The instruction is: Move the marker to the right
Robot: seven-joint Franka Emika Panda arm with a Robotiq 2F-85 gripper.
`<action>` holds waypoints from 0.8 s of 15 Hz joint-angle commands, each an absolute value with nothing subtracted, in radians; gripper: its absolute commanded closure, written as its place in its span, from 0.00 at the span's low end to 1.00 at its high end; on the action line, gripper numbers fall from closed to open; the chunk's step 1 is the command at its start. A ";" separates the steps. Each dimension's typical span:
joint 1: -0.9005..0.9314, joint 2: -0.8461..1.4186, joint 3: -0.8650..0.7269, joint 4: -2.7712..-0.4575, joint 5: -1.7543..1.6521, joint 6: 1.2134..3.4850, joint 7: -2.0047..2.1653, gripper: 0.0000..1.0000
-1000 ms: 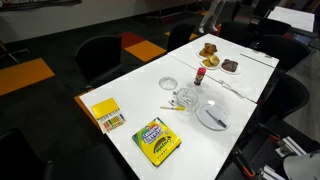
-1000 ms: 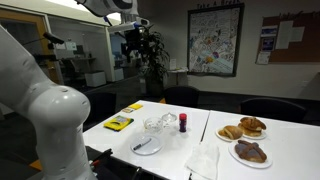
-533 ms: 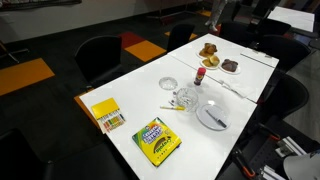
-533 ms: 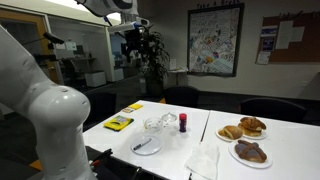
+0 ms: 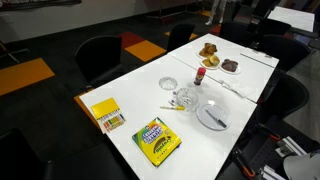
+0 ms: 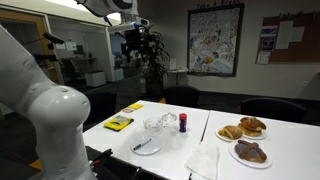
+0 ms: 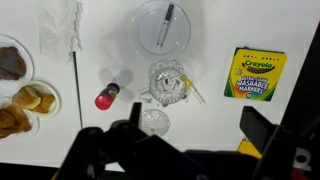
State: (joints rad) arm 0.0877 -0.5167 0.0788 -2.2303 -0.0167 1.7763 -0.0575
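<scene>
The marker (image 7: 192, 88) is a thin yellowish stick lying flat on the white table, touching the side of a crumpled clear glass bowl (image 7: 170, 82). It also shows in an exterior view (image 5: 172, 108). My gripper (image 7: 198, 126) is open and empty, with both dark fingers at the bottom of the wrist view. It hangs high above the table in an exterior view (image 6: 135, 42), well clear of the marker.
A Crayola markers box (image 7: 254, 73) and a yellow box (image 5: 105, 114) lie near the marker. A plate with a black-capped marker (image 7: 150, 40), a small glass dish (image 7: 154, 121), a red-capped bottle (image 7: 108, 93), a napkin (image 7: 62, 35) and pastries (image 7: 30, 100) also sit on the table.
</scene>
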 commanded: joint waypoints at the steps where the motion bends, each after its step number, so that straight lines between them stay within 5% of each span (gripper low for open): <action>1: 0.090 -0.516 0.077 -2.228 -0.018 1.774 -0.056 0.00; 12: 0.081 -0.504 0.087 -2.258 -0.039 1.834 -0.027 0.00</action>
State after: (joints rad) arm 0.0877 -0.5162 0.0788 -2.2331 -0.0193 1.7831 -0.0492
